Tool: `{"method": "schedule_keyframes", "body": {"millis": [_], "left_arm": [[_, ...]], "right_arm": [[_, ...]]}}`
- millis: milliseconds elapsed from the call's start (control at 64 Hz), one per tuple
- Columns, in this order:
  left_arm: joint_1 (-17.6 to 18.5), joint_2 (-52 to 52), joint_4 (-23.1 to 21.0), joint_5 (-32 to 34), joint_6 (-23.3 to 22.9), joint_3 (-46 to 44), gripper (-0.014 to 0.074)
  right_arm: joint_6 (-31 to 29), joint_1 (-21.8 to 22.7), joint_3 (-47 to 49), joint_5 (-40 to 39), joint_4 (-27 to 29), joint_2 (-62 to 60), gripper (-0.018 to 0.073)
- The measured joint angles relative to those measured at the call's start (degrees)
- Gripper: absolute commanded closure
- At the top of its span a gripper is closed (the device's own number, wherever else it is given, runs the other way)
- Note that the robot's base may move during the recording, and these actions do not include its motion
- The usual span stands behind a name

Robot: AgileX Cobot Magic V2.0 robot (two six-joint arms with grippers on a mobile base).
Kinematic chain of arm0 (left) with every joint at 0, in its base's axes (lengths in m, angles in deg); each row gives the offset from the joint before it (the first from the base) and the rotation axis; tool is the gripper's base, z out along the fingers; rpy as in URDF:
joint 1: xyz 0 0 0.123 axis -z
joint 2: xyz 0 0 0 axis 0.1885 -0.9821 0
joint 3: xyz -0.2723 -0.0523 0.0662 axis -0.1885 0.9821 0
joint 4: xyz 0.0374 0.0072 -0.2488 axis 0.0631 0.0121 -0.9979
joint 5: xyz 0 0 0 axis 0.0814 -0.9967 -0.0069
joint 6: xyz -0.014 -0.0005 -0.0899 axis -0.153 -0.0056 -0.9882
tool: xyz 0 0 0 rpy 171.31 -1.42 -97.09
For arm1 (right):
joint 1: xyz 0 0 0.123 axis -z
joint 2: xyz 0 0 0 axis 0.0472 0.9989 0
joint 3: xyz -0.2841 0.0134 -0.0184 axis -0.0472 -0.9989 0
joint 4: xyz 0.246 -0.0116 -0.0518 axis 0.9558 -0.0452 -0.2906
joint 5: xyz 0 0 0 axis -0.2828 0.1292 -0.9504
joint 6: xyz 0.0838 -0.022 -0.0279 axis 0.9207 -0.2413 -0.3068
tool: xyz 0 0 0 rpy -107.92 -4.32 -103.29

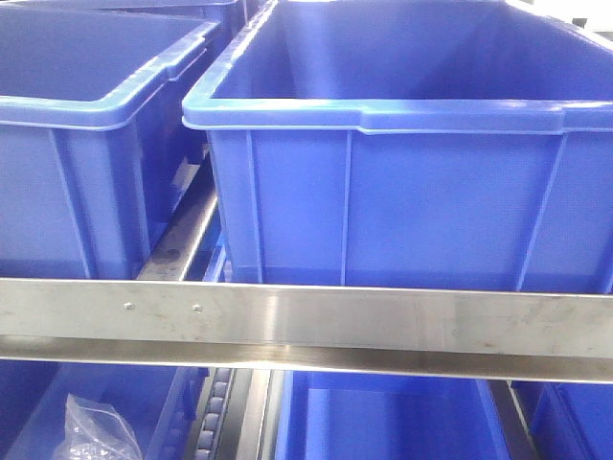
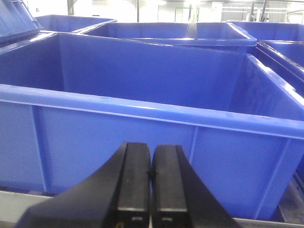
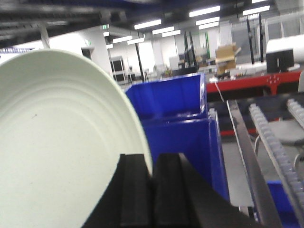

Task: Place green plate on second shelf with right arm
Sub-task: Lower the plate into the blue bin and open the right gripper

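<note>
In the right wrist view the pale green plate (image 3: pixel 61 142) fills the left half, held on edge with a smooth, plain face toward the camera. My right gripper (image 3: pixel 152 164) is shut on the plate's rim, which runs down between the two black fingers. My left gripper (image 2: pixel 151 161) is shut with nothing between its fingers, hanging just in front of the wall of a blue bin (image 2: pixel 142 109). The front view shows neither gripper nor the plate.
Two large blue bins (image 1: pixel 402 144) (image 1: pixel 86 125) stand side by side on a shelf behind a steel rail (image 1: pixel 306 321). Below it are more blue bins and a clear plastic bag (image 1: pixel 91 426). A blue bin (image 3: pixel 180 123) and roller tracks (image 3: pixel 275 142) lie beyond the plate.
</note>
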State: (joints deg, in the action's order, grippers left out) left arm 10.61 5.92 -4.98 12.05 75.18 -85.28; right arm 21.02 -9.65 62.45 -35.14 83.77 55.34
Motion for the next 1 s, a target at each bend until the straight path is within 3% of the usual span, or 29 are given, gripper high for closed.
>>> {"method": "schedule_keyframes", "body": {"millis": [266,610,844,891,969,1001], "left_arm": [[0.0,0.0,0.0,0.0,0.0,0.0,0.0466],[0.0,0.0,0.0,0.0,0.0,0.0,0.0466],[0.0,0.0,0.0,0.0,0.0,0.0,0.0466],[0.0,0.0,0.0,0.0,0.0,0.0,0.0466],[0.0,0.0,0.0,0.0,0.0,0.0,0.0466],[0.0,0.0,0.0,0.0,0.0,0.0,0.0466]], "right_arm": [[2.86,0.0,13.85,0.05,0.0,22.61,0.0498],[3.62,-3.41,26.76,9.63,0.11,37.51,0.0265],[3.98,-4.0,28.78,10.14,0.24,38.34,0.0282],[3.98,-3.89,28.78,10.91,0.24,38.23,0.0335],[3.98,-3.89,28.78,13.39,-0.42,37.01,0.0503],[3.98,-3.89,28.78,14.63,-1.02,36.28,0.0521]]}}
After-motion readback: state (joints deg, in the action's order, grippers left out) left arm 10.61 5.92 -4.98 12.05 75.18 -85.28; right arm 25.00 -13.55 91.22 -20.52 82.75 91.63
